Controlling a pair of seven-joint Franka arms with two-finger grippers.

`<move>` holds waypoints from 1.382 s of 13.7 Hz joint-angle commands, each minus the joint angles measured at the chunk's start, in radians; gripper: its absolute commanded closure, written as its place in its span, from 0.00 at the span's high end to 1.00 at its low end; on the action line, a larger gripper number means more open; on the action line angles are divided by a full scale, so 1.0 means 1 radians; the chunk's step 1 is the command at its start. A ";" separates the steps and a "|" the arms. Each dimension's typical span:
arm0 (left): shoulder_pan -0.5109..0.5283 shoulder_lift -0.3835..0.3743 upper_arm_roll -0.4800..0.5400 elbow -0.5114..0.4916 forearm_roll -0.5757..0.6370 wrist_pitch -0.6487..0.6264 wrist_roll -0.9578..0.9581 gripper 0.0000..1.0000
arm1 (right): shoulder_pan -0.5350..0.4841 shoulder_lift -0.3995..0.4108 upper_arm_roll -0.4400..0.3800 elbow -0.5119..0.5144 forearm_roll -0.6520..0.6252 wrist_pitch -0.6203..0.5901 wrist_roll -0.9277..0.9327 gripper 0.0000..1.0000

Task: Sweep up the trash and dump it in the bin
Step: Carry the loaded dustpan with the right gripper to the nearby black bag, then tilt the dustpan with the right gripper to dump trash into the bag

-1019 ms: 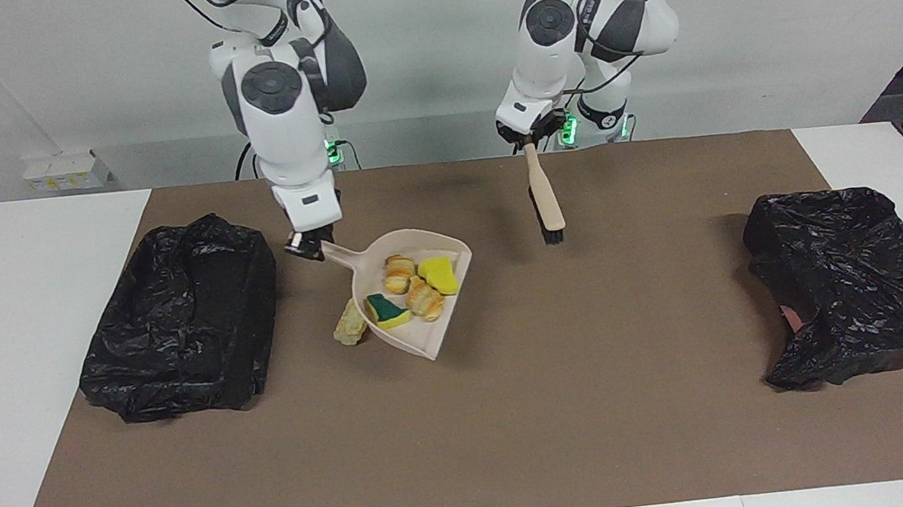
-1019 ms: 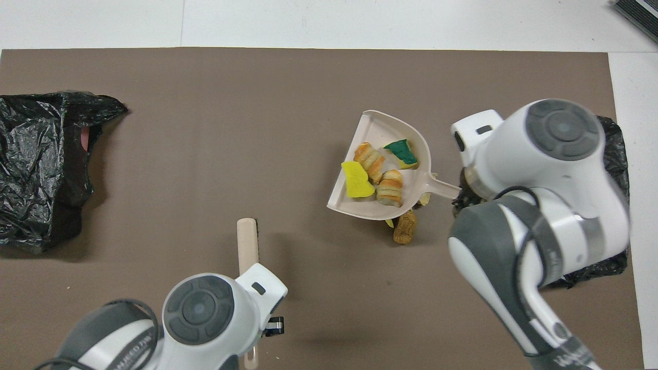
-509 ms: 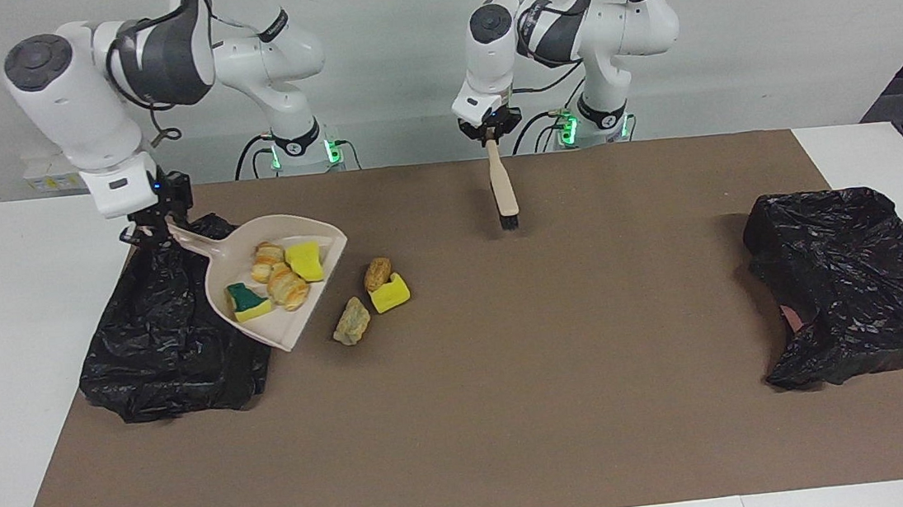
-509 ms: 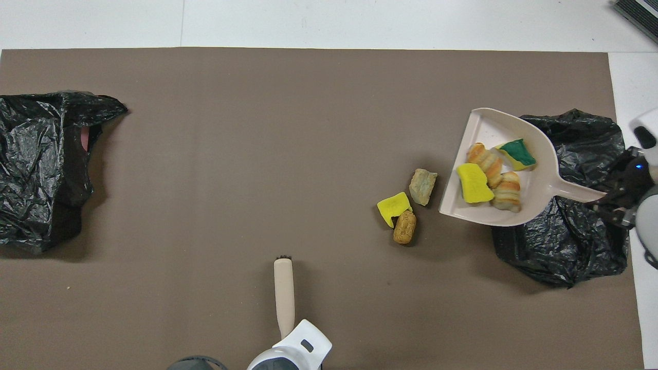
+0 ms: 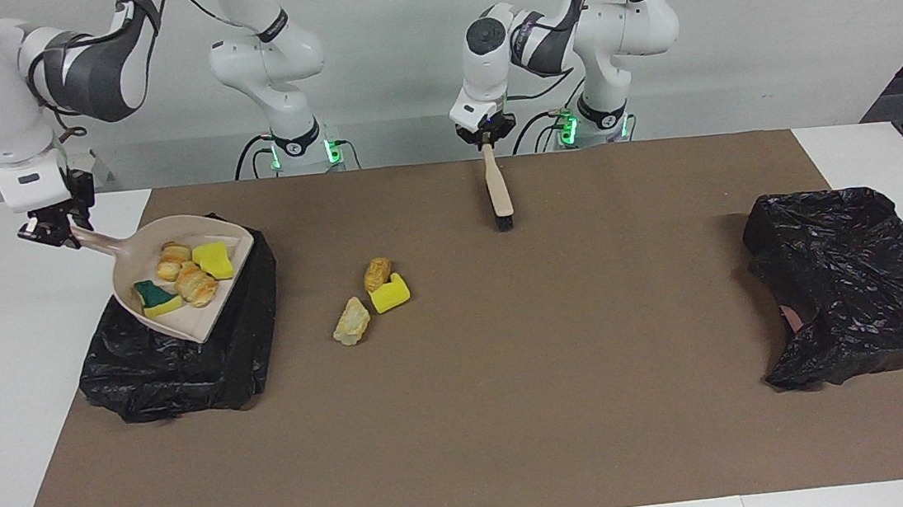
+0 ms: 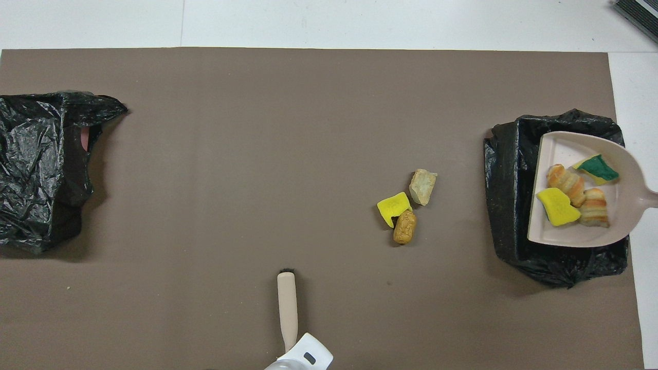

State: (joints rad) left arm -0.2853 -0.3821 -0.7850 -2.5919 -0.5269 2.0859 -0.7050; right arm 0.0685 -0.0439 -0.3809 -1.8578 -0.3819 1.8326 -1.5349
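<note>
Right gripper (image 5: 52, 234): clenched on the handle of the beige dustpan (image 5: 191, 321), over the black-bagged bin (image 5: 181, 371)
Dustpan load: four trash pieces (image 5: 184, 277); spongy wedges, ridged pastry lumps
Loose trash (image 5: 370, 294): three lumps on the brown mat (image 5: 513, 380)
Left gripper (image 5: 485, 139): clenched on the beige brush (image 5: 498, 191); black bristles down
Second bin (image 5: 852, 281): crinkled black plastic

- Right hand (image 5: 52, 230): out of the overhead view; dustpan (image 6: 581, 192) handle cut off at that picture's edge.
- Left hand (image 5: 487, 136): fingertips too small to read; overhead shows only part of its wrist.
- Bin (image 5: 179, 354) interior: mostly covered by the dustpan.
- Second black bag (image 6: 43, 164): clipped at the overhead edge.
</note>
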 commanded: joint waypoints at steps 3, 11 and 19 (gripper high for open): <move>0.000 -0.005 0.012 -0.007 -0.084 -0.021 0.112 0.25 | 0.030 -0.031 0.020 -0.055 -0.205 0.030 -0.077 0.00; 0.066 0.071 0.188 0.177 0.089 -0.029 0.324 1.00 | 0.042 -0.097 0.160 -0.147 -0.488 0.047 0.005 0.00; 0.054 0.274 0.627 0.620 0.510 -0.203 0.573 1.00 | 0.040 -0.109 0.318 -0.074 -0.611 -0.140 0.047 0.00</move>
State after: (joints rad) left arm -0.2265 -0.2137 -0.2146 -2.1564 -0.0668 1.9910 -0.1977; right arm 0.1137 -0.1305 -0.1015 -1.9466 -0.9592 1.7457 -1.4950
